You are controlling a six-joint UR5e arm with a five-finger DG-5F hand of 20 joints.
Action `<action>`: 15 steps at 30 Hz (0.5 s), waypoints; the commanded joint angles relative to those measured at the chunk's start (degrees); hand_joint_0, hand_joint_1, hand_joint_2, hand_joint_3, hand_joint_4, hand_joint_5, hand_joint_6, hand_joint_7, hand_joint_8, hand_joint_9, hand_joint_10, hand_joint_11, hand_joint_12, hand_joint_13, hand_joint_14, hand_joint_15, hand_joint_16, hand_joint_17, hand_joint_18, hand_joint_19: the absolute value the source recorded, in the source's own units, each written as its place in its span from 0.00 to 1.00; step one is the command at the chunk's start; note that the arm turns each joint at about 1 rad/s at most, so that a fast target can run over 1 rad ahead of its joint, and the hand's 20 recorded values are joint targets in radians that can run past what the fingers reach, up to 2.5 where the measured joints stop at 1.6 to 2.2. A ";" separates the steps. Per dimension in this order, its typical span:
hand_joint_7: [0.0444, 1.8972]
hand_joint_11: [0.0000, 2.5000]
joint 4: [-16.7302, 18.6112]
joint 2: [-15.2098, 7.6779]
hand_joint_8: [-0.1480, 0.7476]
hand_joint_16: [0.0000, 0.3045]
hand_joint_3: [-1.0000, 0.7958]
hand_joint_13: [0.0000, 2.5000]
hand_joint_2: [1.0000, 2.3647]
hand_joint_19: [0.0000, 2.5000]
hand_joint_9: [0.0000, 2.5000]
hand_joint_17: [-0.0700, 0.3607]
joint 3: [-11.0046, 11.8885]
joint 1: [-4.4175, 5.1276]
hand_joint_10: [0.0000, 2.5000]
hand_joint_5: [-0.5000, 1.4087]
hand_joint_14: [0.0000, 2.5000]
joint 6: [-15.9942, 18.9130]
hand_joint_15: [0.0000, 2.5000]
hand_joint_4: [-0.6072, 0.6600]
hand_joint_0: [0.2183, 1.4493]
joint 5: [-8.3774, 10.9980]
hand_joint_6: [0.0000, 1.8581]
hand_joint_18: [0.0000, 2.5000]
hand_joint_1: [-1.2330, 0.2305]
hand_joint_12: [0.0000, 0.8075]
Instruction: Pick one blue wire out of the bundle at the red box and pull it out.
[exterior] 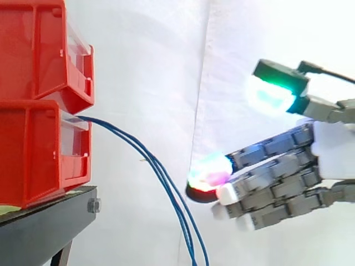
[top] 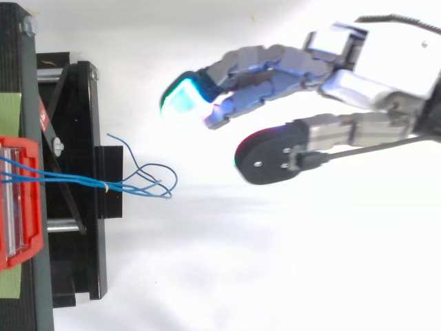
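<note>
The hand [exterior: 333, 149] is open, its fingers stretched out and the thumb held apart above them, holding nothing. Beyond its fingertips and clear of them, the blue wires [exterior: 161, 177] droop from the lower red bin [exterior: 33, 155] on the black stand [exterior: 44, 227], perhaps tied together.

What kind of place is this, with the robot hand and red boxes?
Probably a robot test bench in a lab: a plain white curtain backs it, red bins sit on a black stand, and an open robot hand faces loose blue wires.
</note>
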 commanded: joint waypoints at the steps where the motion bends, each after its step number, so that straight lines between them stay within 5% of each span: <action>1: 0.40 0.14 0.30 -2.93 0.56 0.21 0.28 0.15 0.00 0.09 0.24 0.49 3.24 0.03 0.00 0.16 0.00 0.17 0.03 0.72 0.21 -0.06 0.27 0.14 0.48 0.55; 10: 0.40 0.13 1.79 -6.53 0.56 0.21 0.28 0.16 0.00 0.10 0.24 0.49 7.37 0.21 0.00 0.16 0.00 0.17 0.04 0.72 0.20 -0.24 0.27 0.16 0.47 0.56; 15: 0.41 0.13 3.38 -6.53 0.55 0.21 0.28 0.16 0.00 0.11 0.23 0.49 7.54 0.47 0.00 0.16 0.00 -0.36 0.04 0.73 0.21 0.03 0.27 0.16 0.47 0.56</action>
